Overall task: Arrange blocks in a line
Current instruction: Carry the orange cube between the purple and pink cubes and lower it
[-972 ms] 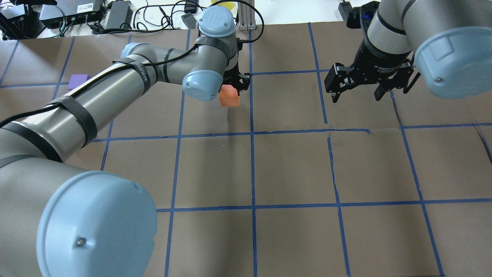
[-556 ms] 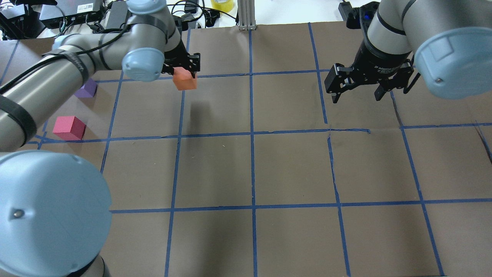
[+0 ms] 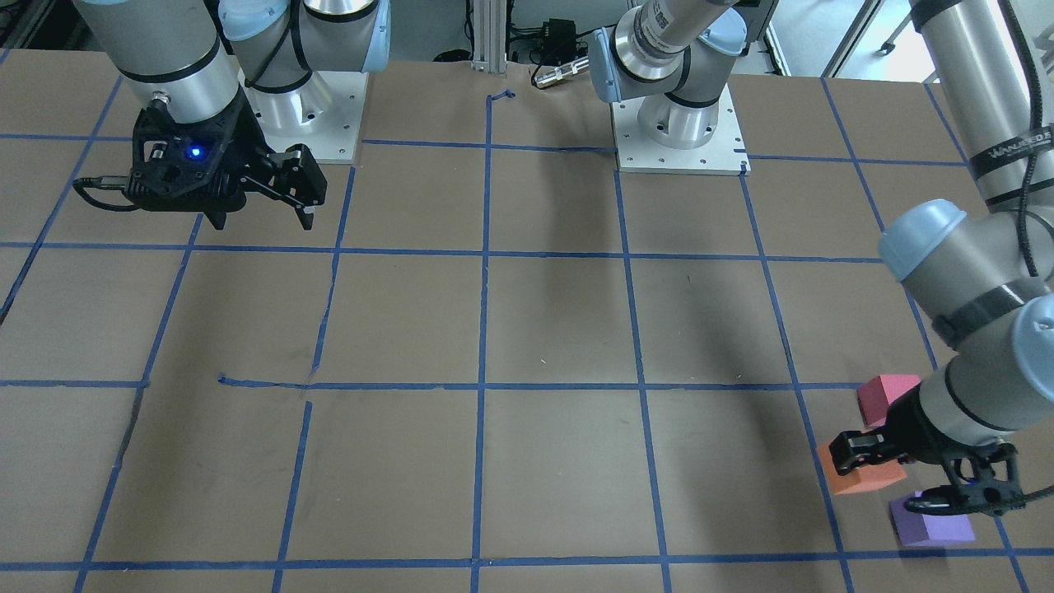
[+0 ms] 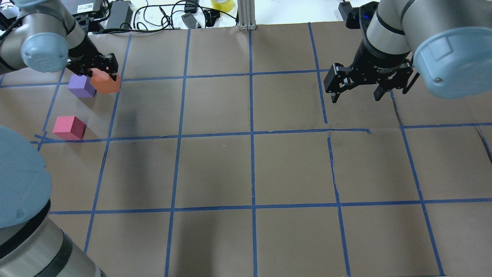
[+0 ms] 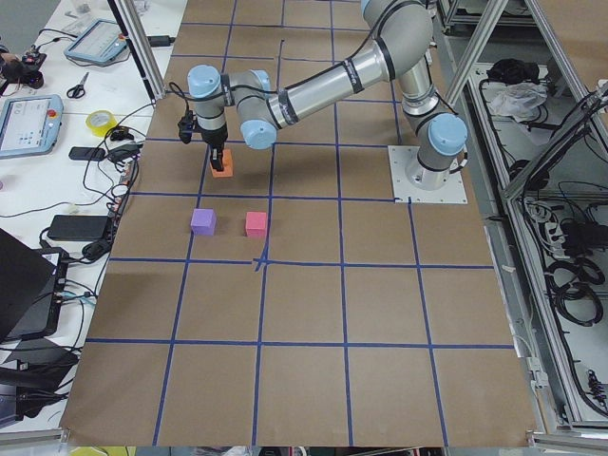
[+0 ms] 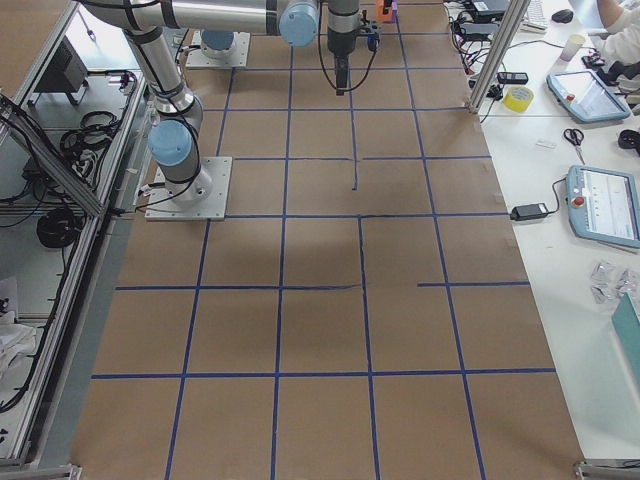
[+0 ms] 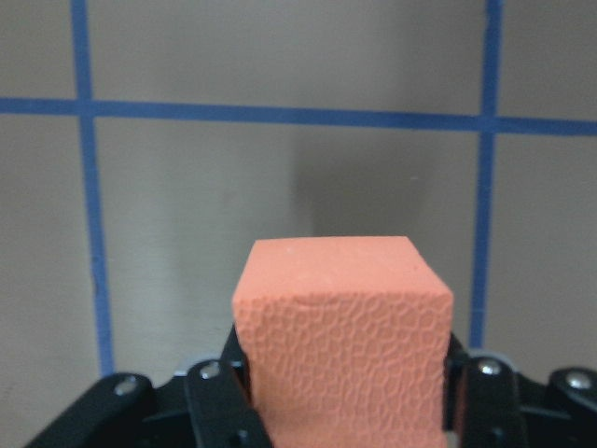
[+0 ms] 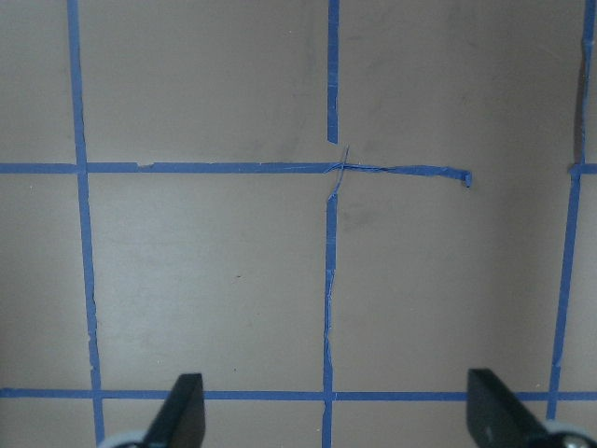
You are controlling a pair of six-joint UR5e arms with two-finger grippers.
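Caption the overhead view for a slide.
Left gripper holds orange block near purple block and pinkish-red block; right gripper open, empty.

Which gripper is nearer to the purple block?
Left. The left gripper, shut on the orange block, is just beside the purple block; the right gripper hangs open far across the table.

Overhead camera: fixed high behind the robot, looked forward and down over the counter [image 4: 292, 169]. The orange block [image 4: 106, 83] lay at the frame's far left.
Front-facing camera: opposite side, faced the robot, steeply downward. Block showed low right, so the sides were mirrored.
Left-end camera: looked along the counter, block fairly near.
Right-end camera: other end, block tiny at the top edge.
Left wrist camera: very close, block filled the lower frame inside the left tool [image 7: 343, 383].
Right wrist camera: close above bare counter, well apart from the block, right tool [image 8: 338, 406] tips at the bottom.
Overhead and front views shared part of the taped grid [image 4: 252, 132].
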